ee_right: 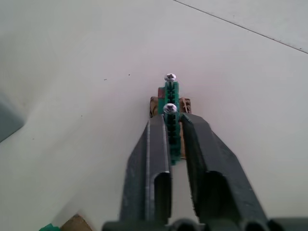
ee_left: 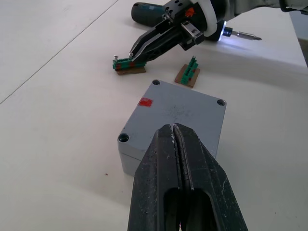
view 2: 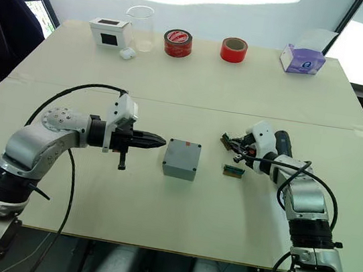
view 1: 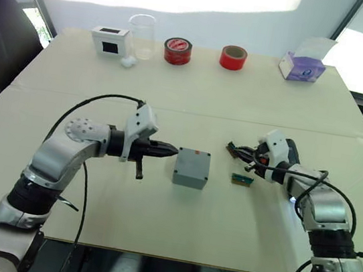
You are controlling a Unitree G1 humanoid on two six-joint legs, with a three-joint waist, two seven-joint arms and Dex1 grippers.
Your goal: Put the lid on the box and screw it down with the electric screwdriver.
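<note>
Two end effectors flank the small square grey metal box (view 1: pixel 192 168), which sits mid-counter with its flat grey lid (ee_left: pixel 180 111) already seated on top, corner holes showing and a red mark near one edge. The left end effector (view 1: pixel 169 151) has its black fingers pressed together on nothing, tips just beside the box's left wall, probably to brace or nudge it. Right of the box, the right end effector (view 1: pixel 233 150) pinches a small green screw holder (ee_right: pixel 169 120) carrying two silver screws, likely to ready fasteners. The long black electric screwdriver (ee_left: pixel 192 14) lies just behind that end effector, its long axis running across the pale counter (view 1: pixel 194 97), with its lit bit (ee_left: pixel 243 34) pointing away from the box.
</note>
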